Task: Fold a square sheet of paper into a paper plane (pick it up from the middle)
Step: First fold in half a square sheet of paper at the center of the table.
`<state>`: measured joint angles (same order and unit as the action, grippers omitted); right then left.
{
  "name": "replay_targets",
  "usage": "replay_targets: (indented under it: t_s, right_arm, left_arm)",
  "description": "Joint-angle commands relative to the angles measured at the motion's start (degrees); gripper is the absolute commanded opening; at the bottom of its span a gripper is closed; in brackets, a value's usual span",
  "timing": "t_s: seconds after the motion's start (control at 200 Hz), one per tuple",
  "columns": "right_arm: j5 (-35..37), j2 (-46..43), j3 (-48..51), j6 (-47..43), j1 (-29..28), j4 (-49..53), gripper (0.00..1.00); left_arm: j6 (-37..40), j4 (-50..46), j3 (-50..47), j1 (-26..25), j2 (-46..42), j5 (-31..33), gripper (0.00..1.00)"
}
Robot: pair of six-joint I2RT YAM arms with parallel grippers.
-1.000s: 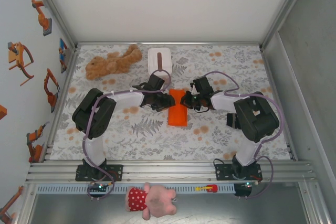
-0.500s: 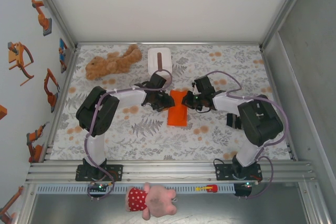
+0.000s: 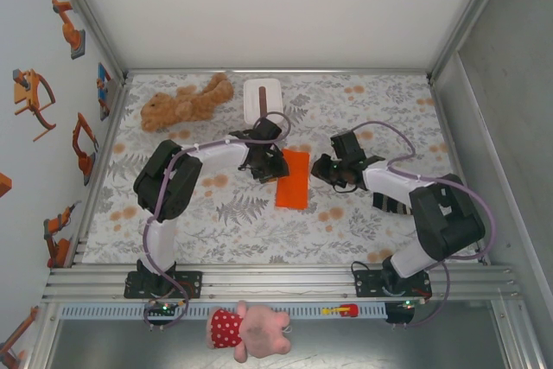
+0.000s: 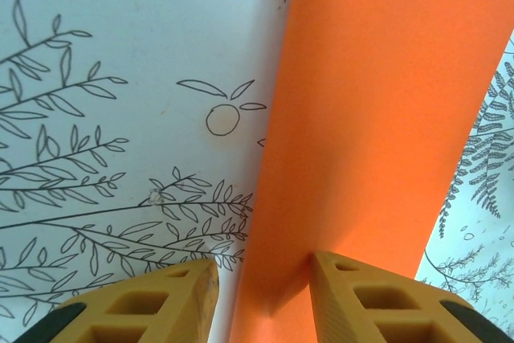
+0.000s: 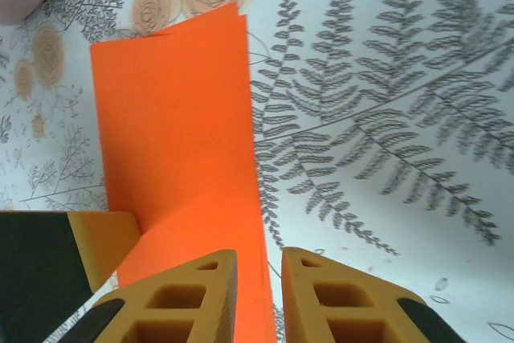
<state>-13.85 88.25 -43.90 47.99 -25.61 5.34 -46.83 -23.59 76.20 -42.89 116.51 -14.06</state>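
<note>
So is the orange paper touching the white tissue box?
Apart. In the top view, the orange paper lies nearer the arms than the white tissue box, with a strip of flowered tablecloth showing between them.

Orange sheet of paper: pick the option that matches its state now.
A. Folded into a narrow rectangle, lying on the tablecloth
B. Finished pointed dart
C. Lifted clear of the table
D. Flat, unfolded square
A: in the top view the sheet of paper lies flat on the tablecloth as a long narrow rectangle, and the right wrist view shows two slightly offset layers at its far corner.
</note>
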Motion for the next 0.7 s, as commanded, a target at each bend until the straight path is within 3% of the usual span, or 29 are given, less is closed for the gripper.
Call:
replay_targets:
  t_s: [0.0, 0.416, 0.696]
  right_arm:
    - [1.9, -2.0, 1.5, 0.8, 1.2, 0.6, 0.21]
    - [0.0, -3.8, 2.3, 1.3, 4.3, 0.1, 0.23]
    - [-0.7, -3.8, 2.8, 1.9, 4.4, -0.9, 0.24]
  left_arm:
    - [-1.5, -5.7, -3.0, -2.2, 9.7, 2.9, 0.37]
    - [-6.8, -8.4, -1.5, -2.7, 12.7, 4.7, 0.36]
    - [-4.4, -10.8, 1.4, -2.7, 15.7, 3.8, 0.38]
